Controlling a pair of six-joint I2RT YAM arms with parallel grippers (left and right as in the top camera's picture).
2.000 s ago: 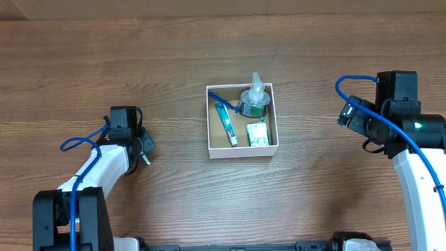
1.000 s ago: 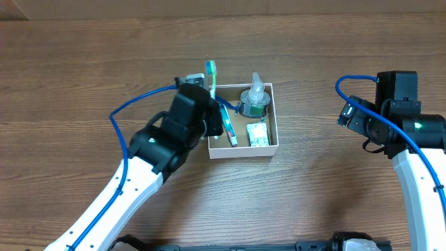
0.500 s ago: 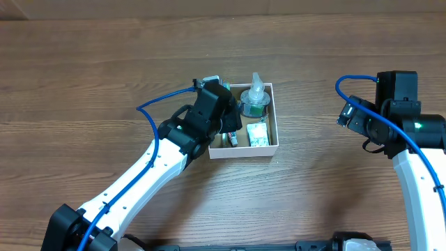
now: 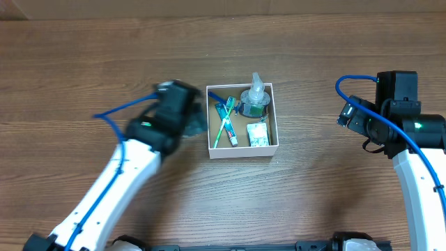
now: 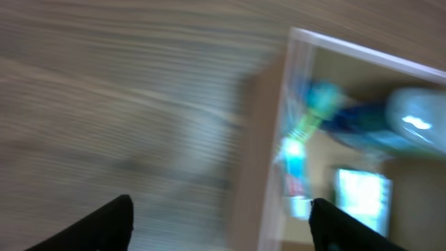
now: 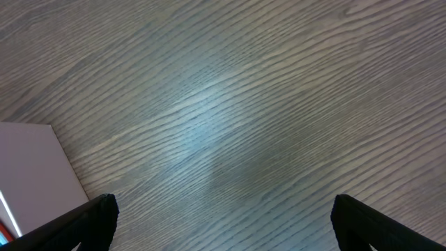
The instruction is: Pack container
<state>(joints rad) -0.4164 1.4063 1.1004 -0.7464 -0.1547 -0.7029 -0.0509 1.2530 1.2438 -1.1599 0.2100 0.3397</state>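
Observation:
The container (image 4: 242,152), a shallow white-walled box with a brown inside, sits mid-table. In it lie a green toothbrush (image 4: 223,124), a toothpaste tube (image 4: 229,132), a clear bottle (image 4: 255,99) and a white and green packet (image 4: 258,136). My left gripper (image 4: 197,120) is blurred, just left of the box's left wall, open and empty. The left wrist view shows that gripper (image 5: 223,230) with its fingers wide apart, beside the container wall (image 5: 277,139) and the toothbrush (image 5: 306,125). My right gripper (image 4: 350,115) hangs open, well right of the box.
Bare wooden tabletop (image 4: 104,56) surrounds the box. The right wrist view shows the right gripper (image 6: 223,226) over bare wood, with a corner of the container (image 6: 28,167) at the left edge.
My left gripper brought the green toothbrush over the box, opened and left it inside, then drew back to the left. The right arm has not moved.

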